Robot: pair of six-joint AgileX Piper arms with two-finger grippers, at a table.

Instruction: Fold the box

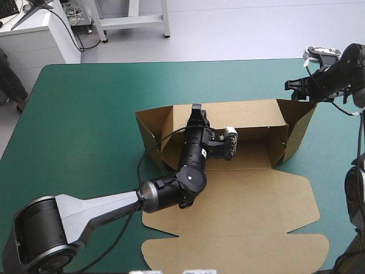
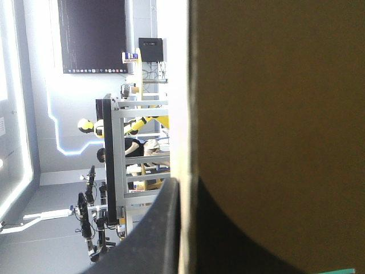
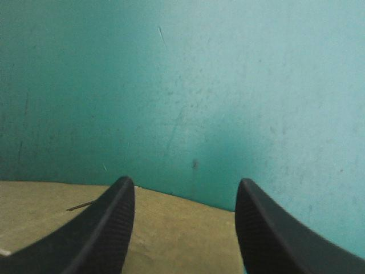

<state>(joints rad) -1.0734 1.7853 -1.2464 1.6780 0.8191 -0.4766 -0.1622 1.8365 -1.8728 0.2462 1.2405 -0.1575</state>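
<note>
The box [image 1: 251,200] sits right of the table's [image 1: 85,114] centre, far and side walls up, lid flat toward the near edge. Our left gripper [image 1: 197,113] is clamped on the far wall — we'd want that pinch firm and square to the crease. Our right gripper [image 3: 185,189] hangs spread and empty at the far right corner flap — bare table beyond it, ample room along the left edge.

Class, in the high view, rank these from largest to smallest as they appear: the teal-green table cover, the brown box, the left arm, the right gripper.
1. teal-green table cover
2. brown box
3. left arm, though nearness to the camera enlarges it
4. right gripper, open beside the box's far right corner
</note>
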